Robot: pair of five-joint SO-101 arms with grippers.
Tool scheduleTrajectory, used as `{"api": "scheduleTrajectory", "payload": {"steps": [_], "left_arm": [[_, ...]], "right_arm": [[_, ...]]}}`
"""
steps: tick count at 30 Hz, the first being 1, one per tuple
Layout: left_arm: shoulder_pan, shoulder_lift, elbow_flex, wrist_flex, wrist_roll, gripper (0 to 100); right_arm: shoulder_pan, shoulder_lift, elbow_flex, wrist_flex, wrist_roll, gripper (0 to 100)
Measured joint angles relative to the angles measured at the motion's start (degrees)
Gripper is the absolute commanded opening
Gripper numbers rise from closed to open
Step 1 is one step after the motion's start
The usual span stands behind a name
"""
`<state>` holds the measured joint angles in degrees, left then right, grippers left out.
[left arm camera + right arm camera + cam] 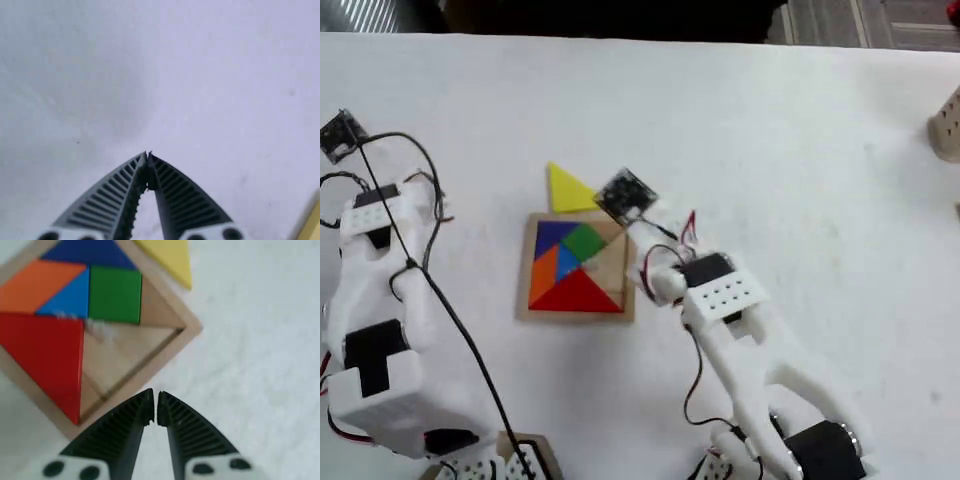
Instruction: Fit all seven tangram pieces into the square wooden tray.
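White counter (790, 120) all round, and on the left the left arm (380, 330) sits well apart from the action, its jaws pinched tip to tip on nothing, seemingly parked to leave room. In the centre, the square wooden tray (575, 317) has its red piece (575, 292), green piece (585, 240) and neighbours packed leftward with bare wood open on its right, while the yellow triangle (568, 190) lies outside, just beside the far edge, probably meant for that gap. On the right, the right arm (740, 330) hangs its jaws just off the tray's rim, closed to a sliver and empty, perhaps ready to fetch the yellow.
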<state>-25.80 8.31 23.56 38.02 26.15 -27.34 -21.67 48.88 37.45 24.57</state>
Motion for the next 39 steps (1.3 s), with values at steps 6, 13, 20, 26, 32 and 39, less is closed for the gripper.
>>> {"api": "scheduleTrajectory", "payload": {"steps": [6,13,20,26,32,39], "left_arm": [[-0.09,6.59,-5.45,0.62,1.32,2],[-0.44,13.54,-13.8,5.27,1.49,2],[-0.44,14.07,-14.51,5.71,1.49,2],[-0.44,14.07,-14.51,5.71,1.49,2],[-0.44,14.07,-14.51,5.71,1.49,2],[-0.44,14.07,-14.51,5.71,1.49,2]], "right_arm": [[-4.92,8.0,-4.48,-11.25,-9.49,1.8],[-6.51,25.32,-16.0,-17.32,-10.29,1.8],[-6.95,37.19,-28.13,-17.93,-10.81,1.8],[-11.87,39.82,-32.97,-17.93,-10.81,1.8],[-12.84,45.36,-40.0,-17.93,-10.81,1.8],[-10.29,56.18,-48.62,-17.67,-10.81,1.8]]}}
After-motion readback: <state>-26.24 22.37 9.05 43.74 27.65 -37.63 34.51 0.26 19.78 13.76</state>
